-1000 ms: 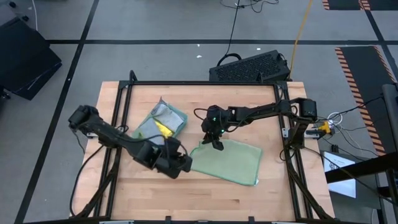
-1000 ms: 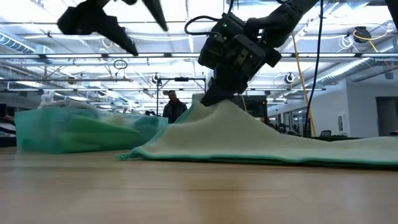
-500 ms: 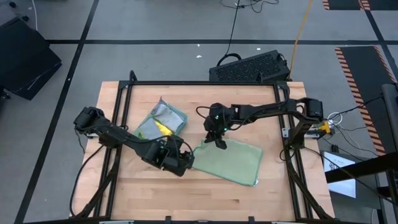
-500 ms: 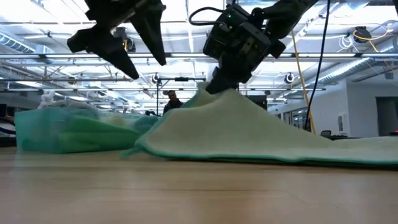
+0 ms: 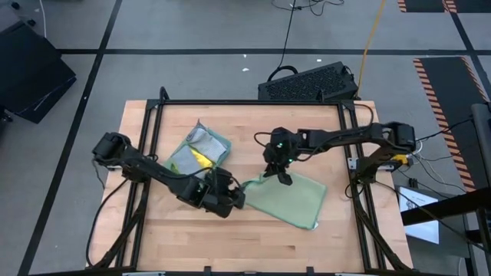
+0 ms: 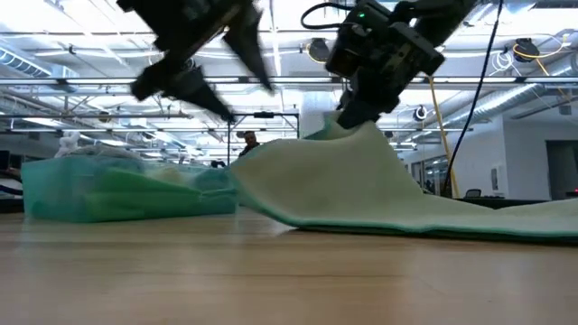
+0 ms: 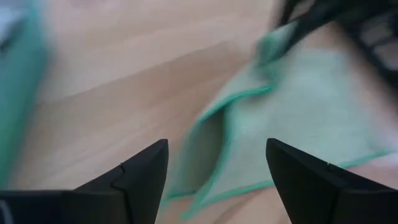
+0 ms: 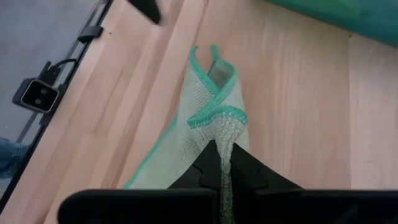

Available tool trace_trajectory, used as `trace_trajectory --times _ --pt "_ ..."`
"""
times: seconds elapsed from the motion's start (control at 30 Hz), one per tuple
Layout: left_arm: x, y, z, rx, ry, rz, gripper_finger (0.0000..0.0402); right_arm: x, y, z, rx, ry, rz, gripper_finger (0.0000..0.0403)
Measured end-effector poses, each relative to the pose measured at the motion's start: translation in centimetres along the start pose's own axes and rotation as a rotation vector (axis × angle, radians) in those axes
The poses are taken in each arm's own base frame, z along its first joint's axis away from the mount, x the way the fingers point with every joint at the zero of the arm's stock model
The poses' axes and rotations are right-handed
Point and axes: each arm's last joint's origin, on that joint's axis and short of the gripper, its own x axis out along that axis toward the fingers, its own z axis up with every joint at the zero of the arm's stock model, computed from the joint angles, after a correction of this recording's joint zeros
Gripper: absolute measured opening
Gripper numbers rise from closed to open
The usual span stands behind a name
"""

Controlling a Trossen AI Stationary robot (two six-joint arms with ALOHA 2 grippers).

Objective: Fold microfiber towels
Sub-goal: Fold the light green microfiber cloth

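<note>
The right gripper (image 5: 284, 177) is clamped shut on the edge of the pale sage towel (image 5: 290, 201) and holds that edge lifted off the wooden table (image 5: 307, 138), so the cloth rises to a peak under the fingers and slopes down flat on the side away from the pile of other towels (image 5: 198, 152). The step in hand looks like holding this edge up and drawing it slightly away from the pile while the left gripper comes down to grasp the towel's free corner. To make the first fold well afterwards, the pinched edge should travel low and level, so the cloth rolls over itself rather than dragging the whole towel along the wood. The teal hem (image 8: 214, 112) shows curled and doubled just ahead of the fingers in the right wrist view; that bunching should be pulled straight before the edge is laid down, or the crease will set crooked.

The left gripper (image 5: 234, 198) comes down with its fingers spread wide and empty, just beside the towel's edge on the pile side, well placed to grasp the free corner while the other arm holds the edge up.

The pile, teal with grey and yellow showing, lies near the sage towel, on the left arm's side. The table is pale planks inside a dark frame. Beyond it stands a large hall with overhead trusses and strip lights, and a person (image 6: 250, 152) stands far off behind the pile.
</note>
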Motion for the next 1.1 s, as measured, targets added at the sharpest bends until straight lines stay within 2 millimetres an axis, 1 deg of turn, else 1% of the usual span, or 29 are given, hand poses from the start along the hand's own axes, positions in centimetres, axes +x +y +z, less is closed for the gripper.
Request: trace_trajectory --times 0.1,0.17,0.3,0.43,0.5,0.57,0.7,0.73,0.8,0.87,0.93,1.0,1.1 --pt "0.4 -0.3 -0.5 0.013 -0.078 -0.100 0.0271 -0.7 0.5 -0.9 -0.009 -0.016 -0.002 0.0000" --pt "0.9 -0.2 -0.5 0.047 -0.089 -0.120 0.0271 -1.1 0.8 -1.4 -0.017 -0.028 -0.003 0.0000" --pt "1.2 -0.2 0.1 0.056 -0.099 -0.121 0.0271 -1.4 1.0 -2.4 -0.018 -0.038 -0.005 0.0000" --pt "1.5 -0.4 0.7 0.002 -0.106 -0.149 0.0272 -1.6 1.1 -2.8 -0.008 -0.073 -0.007 0.0000" --pt "1.8 -0.4 1.1 0.019 -0.094 -0.156 0.0276 -1.5 1.1 -2.9 -0.007 -0.082 -0.008 0.0000" --pt "2.1 -0.4 1.5 0.051 -0.085 -0.166 0.0290 -1.6 1.1 -2.9 -0.007 -0.083 -0.008 0.0000" --pt "2.4 -0.4 1.8 0.115 -0.020 -0.204 0.0339 -1.6 1.1 -2.9 -0.018 -0.080 -0.008 0.0000" --pt "2.1 -0.4 2.1 0.132 -0.016 -0.217 0.0350 -1.6 1.1 -2.9 -0.018 -0.081 -0.009 0.0000" --pt "1.6 -0.6 2.6 0.160 -0.039 -0.248 0.0366 -1.6 1.1 -2.9 -0.019 -0.081 -0.009 0.0000" --pt "1.5 -0.8 3.0 0.197 -0.078 -0.253 0.0374 -1.6 1.1 -2.9 -0.020 -0.081 -0.009 0.0000" --pt "1.9 -0.6 2.5 0.261 -0.065 -0.232 0.0376 -1.6 1.1 -2.9 -0.023 -0.083 -0.009 0.0000" --pt "3.0 -0.6 1.7 0.272 -0.032 -0.219 0.0376 -1.6 1.1 -2.9 -0.027 -0.083 -0.009 0.0000" --pt "4.3 0.0 0.8 0.308 0.040 -0.185 0.0376 -1.6 1.1 -2.9 -0.026 -0.084 -0.009 0.0000"
